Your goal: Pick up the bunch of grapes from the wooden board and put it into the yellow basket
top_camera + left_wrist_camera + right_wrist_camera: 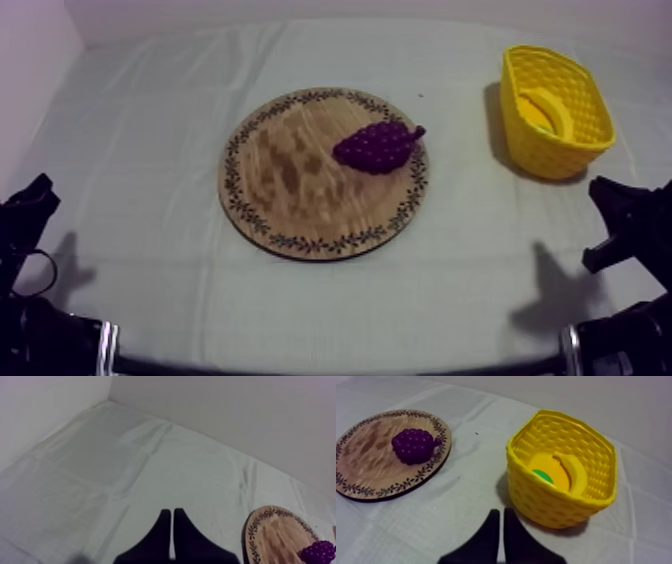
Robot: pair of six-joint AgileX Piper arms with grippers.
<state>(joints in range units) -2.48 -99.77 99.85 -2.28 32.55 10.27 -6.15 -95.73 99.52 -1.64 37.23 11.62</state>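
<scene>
A purple bunch of grapes lies on the right part of the round wooden board in the table's middle. The yellow basket stands at the far right with a banana inside. My left gripper rests low at the left edge, well away from the board. In the left wrist view its fingers lie together as a narrow wedge, with the board and grapes off to the side. My right gripper is shut on nothing, just before the basket; the grapes lie off to its left.
Grey-white cloth covers the table, with walls at the back and left. The basket also holds a green-tipped yellow piece beside the banana. Bare cloth lies between board and basket.
</scene>
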